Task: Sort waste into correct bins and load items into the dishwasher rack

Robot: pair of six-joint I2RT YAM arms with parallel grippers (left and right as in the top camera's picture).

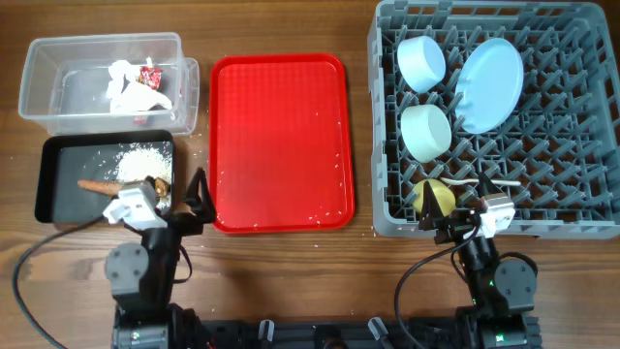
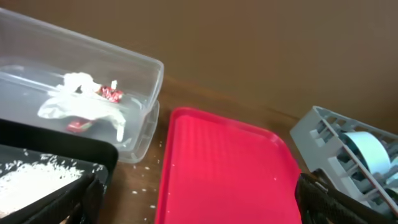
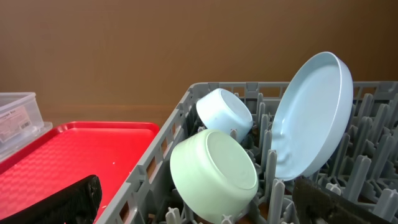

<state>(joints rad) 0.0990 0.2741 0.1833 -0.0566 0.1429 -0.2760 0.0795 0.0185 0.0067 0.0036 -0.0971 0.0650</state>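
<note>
Pale blue plate [image 1: 489, 82] stood on edge in dishwasher rack [image 1: 581, 225], 1 o'clock, likely to drain. Left gripper [image 1: 189, 206], right gripper [image 1: 450, 215], 6 o'clock: spread wide, empty.

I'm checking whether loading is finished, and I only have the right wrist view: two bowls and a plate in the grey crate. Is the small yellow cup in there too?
Observer: Yes. The small yellow plastic cup sits in the large grey plastic dishwasher rack, in the rows nearest the robot.
Operator: And the spoon?
Observer: The white plastic spoon lies across the pegs just right of the cup.
Operator: Did the food scraps get binned?
Observer: White rice grains and a brown sausage-like stick lie in the shallow black rectangular tray.
</note>
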